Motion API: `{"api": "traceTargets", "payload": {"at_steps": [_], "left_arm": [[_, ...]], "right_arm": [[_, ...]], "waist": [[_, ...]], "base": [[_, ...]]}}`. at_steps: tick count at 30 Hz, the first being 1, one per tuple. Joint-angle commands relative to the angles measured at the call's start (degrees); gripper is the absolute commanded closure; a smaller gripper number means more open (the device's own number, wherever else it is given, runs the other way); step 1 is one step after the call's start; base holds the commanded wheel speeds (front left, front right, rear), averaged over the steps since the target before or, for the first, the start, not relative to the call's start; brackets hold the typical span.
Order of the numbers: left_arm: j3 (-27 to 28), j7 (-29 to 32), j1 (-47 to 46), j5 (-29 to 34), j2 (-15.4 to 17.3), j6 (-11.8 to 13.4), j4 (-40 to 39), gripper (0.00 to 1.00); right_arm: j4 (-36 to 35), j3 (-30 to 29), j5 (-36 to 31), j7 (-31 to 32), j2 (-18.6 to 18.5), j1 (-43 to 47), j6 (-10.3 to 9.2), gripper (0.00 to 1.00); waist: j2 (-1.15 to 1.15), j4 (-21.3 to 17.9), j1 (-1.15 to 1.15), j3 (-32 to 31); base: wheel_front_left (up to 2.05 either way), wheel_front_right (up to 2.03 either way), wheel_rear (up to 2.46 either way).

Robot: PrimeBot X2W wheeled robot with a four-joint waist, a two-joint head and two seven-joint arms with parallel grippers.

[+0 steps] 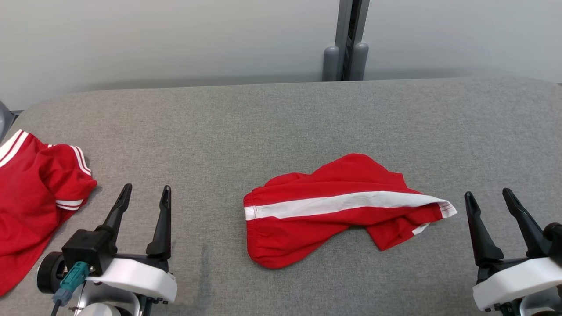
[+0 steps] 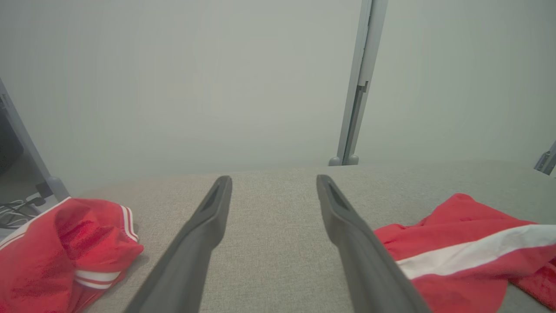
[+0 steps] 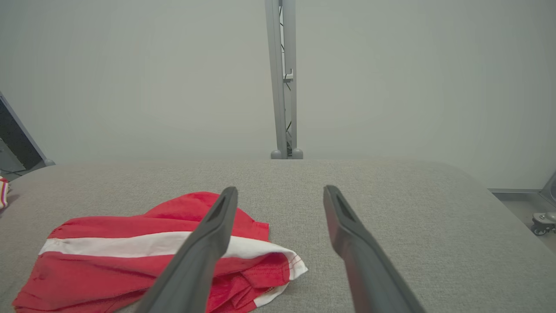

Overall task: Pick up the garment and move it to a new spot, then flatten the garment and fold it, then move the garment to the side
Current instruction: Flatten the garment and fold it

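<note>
Progress: nothing looks done yet. Pick-up, flattening, folding and moving aside are all left.
Garment: crumpled red shorts with 1 white side stripe [image 1: 347, 210] lie mid-way along the grey fabric worktop [image 1: 281, 118], nearer its front edge.
Grippers: your left gripper [image 1: 147, 188] and right gripper [image 1: 487, 193] are spread wide and empty, on either side of the shorts.
Nearby: another red white-trimmed garment [image 1: 35, 197] lies at the left edge. Nothing appears to block your reach.

1. Two red garments lay on the table: the white-banded garment [image 1: 333, 206] in the middle and the striped-cuff garment [image 1: 30, 206] at the left.
2. Two grippers stood near: the left gripper [image 1: 146, 188] and the right gripper [image 1: 487, 192], with two dark fingers each.
3. One grey table [image 1: 281, 123].
4. One grey post [image 1: 349, 39] stood at the far side.
</note>
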Motion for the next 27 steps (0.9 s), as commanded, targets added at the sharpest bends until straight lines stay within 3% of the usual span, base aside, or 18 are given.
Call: {"api": "traceTargets", "payload": {"at_steps": [1, 12, 18, 27], "left_arm": [[-0.41, 0.56, -1.36, 0.23, 0.49, -0.4, -0.33, 0.0], [-7.44, 13.26, -7.01, -6.04, -2.73, -8.13, 3.61, 0.0], [-9.03, 16.78, -9.7, -8.38, -4.68, -10.34, 9.19, 0.0], [-9.11, 18.64, -11.83, -9.67, -5.54, -10.82, 12.91, 0.0]], "right_arm": [[0.07, 0.28, 0.51, -0.01, -0.03, -0.76, 0.01, 0.0], [2.44, 2.19, 1.07, -1.33, -0.12, -2.75, 0.01, 0.0], [4.43, 3.07, 1.65, -2.65, 0.05, -4.01, 0.01, 0.0], [6.24, 2.25, 2.1, -4.23, 0.16, -4.98, 0.01, 0.0]], "waist": [[0.0, -0.17, 0.0, 0.29], [0.0, -3.27, 0.0, 4.17], [0.0, -5.75, 0.0, 6.59], [0.0, -6.89, 0.0, 8.83]], "base": [[0.0, 0.0, 0.0], [0.0, 0.0, 0.0], [0.0, 0.0, 0.0], [0.0, 0.0, 0.0]]}}
